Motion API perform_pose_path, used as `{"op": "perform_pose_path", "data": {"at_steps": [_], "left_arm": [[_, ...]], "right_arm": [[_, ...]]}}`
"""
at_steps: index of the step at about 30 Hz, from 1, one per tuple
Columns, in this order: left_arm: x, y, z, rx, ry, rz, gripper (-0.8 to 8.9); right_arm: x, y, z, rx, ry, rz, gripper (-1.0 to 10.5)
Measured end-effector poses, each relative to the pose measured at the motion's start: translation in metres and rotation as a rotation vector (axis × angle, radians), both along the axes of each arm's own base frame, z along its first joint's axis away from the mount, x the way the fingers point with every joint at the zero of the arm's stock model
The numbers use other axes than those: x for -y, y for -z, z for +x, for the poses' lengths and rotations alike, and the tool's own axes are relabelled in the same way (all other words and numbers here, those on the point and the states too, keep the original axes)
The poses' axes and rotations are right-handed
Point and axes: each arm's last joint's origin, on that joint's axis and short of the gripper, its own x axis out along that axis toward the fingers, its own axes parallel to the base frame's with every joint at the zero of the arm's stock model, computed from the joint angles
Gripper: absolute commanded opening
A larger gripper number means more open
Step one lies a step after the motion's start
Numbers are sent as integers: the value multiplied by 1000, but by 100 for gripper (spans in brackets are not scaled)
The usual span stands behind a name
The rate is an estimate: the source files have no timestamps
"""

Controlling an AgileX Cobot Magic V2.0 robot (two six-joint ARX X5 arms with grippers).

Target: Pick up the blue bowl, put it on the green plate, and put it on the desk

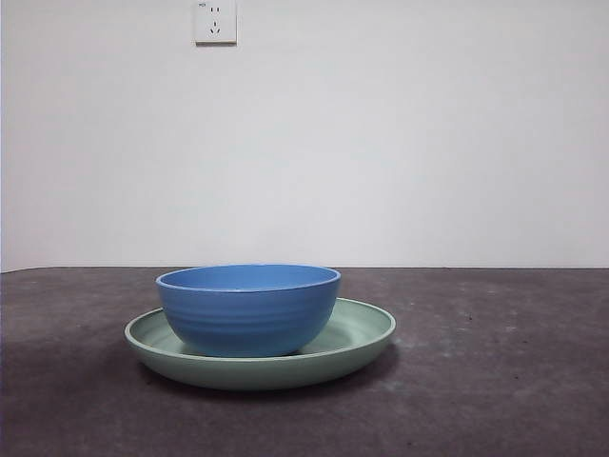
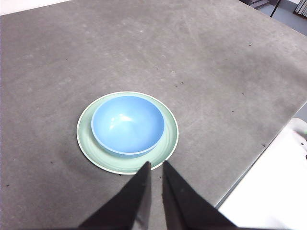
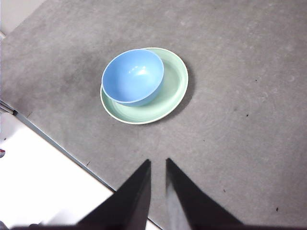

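Observation:
The blue bowl [image 1: 249, 309] sits upright in the green plate [image 1: 366, 328], a little left of the plate's middle, and the plate rests on the desk [image 1: 495, 381]. No arm shows in the front view. From high above, the left wrist view shows the bowl [image 2: 127, 124] inside the plate [image 2: 169, 143], with my left gripper [image 2: 156, 164] shut, empty and well clear of them. My right gripper [image 3: 158, 161] also hangs high above the desk, shut and empty, some way from the bowl [image 3: 133, 75] and plate [image 3: 173, 86].
A white wall with a power socket [image 1: 215, 21] stands behind the desk. The desk's edge [image 2: 259, 158] runs near the plate on one side, and its other edge [image 3: 57, 143] borders the white wall. Bare desk surface surrounds the plate.

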Motion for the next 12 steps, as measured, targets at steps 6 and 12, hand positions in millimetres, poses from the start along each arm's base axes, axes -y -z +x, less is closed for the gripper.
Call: {"op": "perform_pose_path", "data": {"at_steps": [6,12], "left_arm": [[0,0,0,0,0,0,36],[-2,2,1,4,-32,-4,36]], "right_arm": [[0,0,0,2,0,1,45],[0,0,0,2,0,1,45]]}}
